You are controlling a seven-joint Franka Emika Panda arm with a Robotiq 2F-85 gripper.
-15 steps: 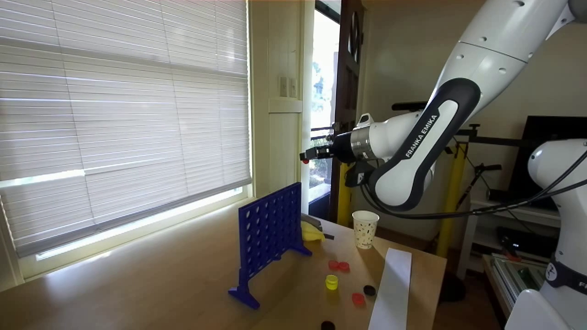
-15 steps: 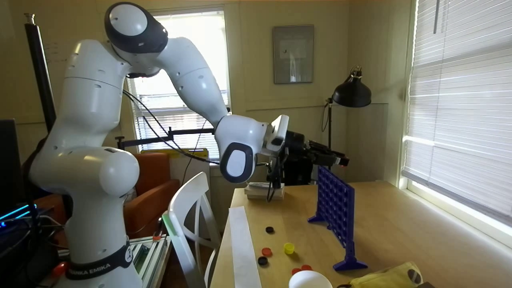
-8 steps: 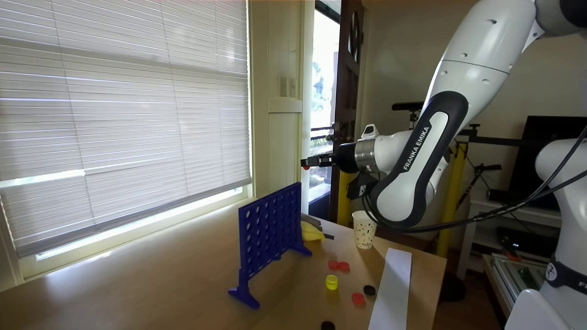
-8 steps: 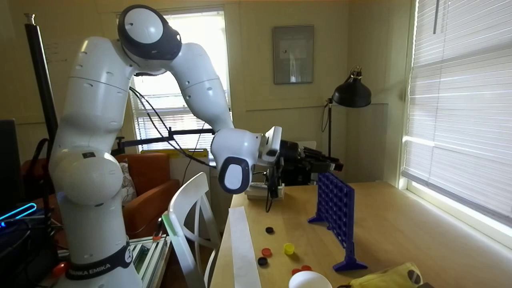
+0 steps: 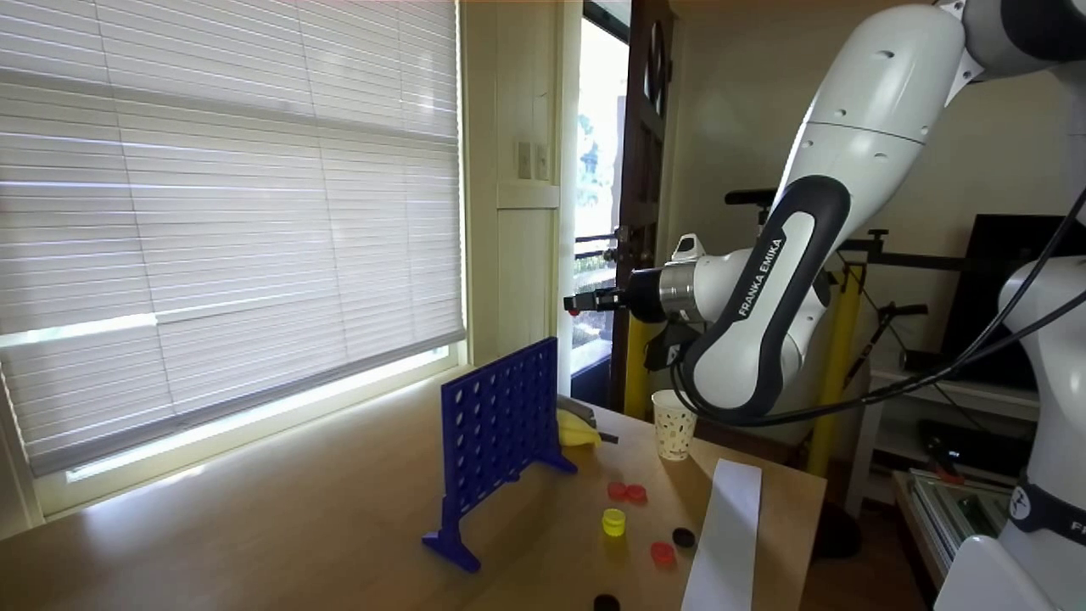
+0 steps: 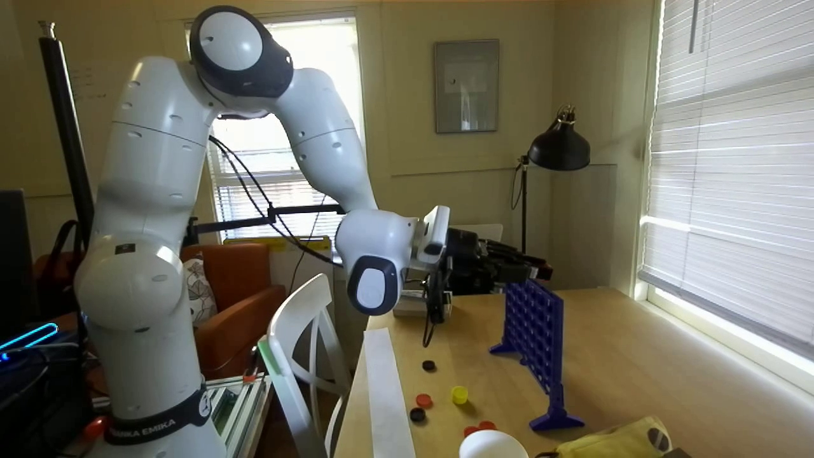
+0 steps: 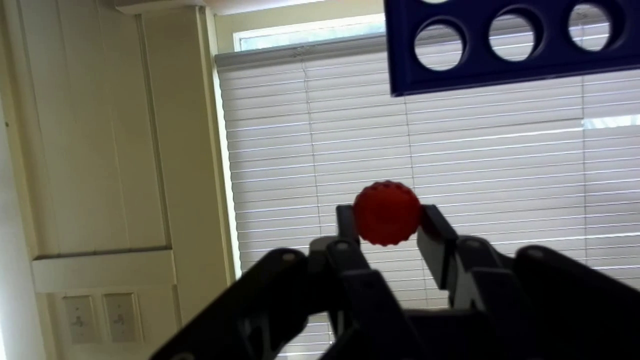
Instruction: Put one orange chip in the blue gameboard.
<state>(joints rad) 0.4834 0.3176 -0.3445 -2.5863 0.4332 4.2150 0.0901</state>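
Down on the table (image 5: 297,518), lower than the gripper (image 7: 390,219) and well apart from it, stood the yellow chip (image 5: 613,523), bright, round and taller than the flat red chips (image 5: 663,554) and black chips (image 5: 683,538) near it; whether it was one piece or a stack I could not tell. Nearer the gripper, but lower, the blue gameboard (image 5: 501,428) stood upright, rows of round holes running through it. The gripper was clamped on a red disc (image 7: 386,212) with a scalloped rim, apart from the board.
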